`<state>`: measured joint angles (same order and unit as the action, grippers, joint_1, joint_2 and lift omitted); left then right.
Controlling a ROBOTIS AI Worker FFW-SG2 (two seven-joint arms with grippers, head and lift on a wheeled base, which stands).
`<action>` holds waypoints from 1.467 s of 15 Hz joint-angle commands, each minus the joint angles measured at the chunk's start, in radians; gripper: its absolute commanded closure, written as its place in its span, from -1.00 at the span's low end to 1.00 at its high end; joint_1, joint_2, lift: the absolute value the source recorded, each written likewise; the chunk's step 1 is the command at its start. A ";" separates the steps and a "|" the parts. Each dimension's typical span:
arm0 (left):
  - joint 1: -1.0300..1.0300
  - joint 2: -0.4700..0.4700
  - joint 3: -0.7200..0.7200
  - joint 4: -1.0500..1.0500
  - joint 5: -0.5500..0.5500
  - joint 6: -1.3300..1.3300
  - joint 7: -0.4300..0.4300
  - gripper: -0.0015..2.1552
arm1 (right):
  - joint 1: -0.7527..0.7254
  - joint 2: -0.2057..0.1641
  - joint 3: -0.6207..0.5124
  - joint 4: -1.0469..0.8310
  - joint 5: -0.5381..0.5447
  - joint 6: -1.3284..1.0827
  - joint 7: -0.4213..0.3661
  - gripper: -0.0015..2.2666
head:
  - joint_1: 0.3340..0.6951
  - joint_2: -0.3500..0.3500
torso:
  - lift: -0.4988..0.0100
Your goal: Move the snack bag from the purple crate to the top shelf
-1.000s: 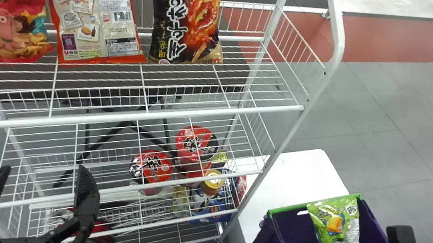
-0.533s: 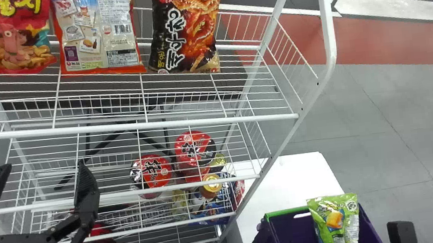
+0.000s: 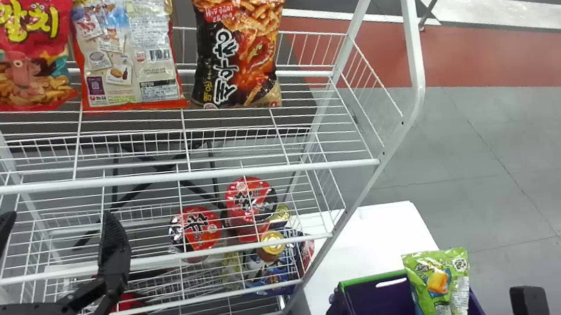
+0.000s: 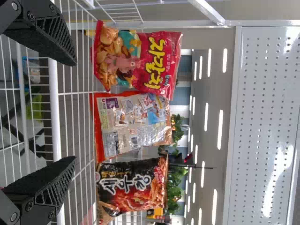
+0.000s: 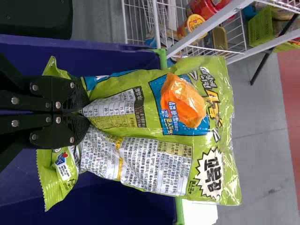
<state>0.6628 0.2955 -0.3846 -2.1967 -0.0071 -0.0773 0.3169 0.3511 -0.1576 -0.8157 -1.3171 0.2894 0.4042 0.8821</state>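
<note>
White wire makes up the biggest thing, the tiered rack (image 3: 261, 170), with a white table (image 3: 387, 235) beside its right end. At the table's near end sits the purple crate (image 3: 371, 279), green along its rim. Up on the rack's top shelf three bags stand in a row: a red one (image 3: 14, 55), one turned printed back outward (image 3: 126, 53) and a black one (image 3: 238, 52) on the right. The green snack bag (image 3: 437, 287) is upright at the crate, its upper part above the rim; the right gripper (image 5: 84, 113) has closed on it low down, pinching the film into folds. Off in front of the rack, the left gripper (image 3: 60, 217) is spread wide — nothing between its fingers. Smaller still, two red-lidded cups (image 3: 197, 229) (image 3: 249, 200) sit lower in the rack.
</note>
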 commanded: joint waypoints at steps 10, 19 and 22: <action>0.028 0.002 -0.014 -0.018 -0.025 0.000 0.004 -0.90 | 0.043 0.046 -0.037 -0.145 -0.053 0.043 0.063 0.98 | 1.00 -1.00 | 0.79; 0.024 -0.001 -0.016 -0.018 -0.028 0.021 0.008 -0.90 | 0.080 0.113 -0.068 -0.314 -0.104 0.086 0.117 0.98 | 1.00 -1.00 | 0.93; 0.020 -0.001 -0.016 -0.015 -0.028 0.028 0.008 -0.90 | 0.095 0.135 -0.071 -0.357 -0.107 0.086 0.121 0.98 | 1.00 -1.00 | 0.98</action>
<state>0.6847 0.2945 -0.4002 -2.2143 -0.0353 -0.0535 0.3252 0.4391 -0.0332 -0.8857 -1.6526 0.1847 0.4901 1.0025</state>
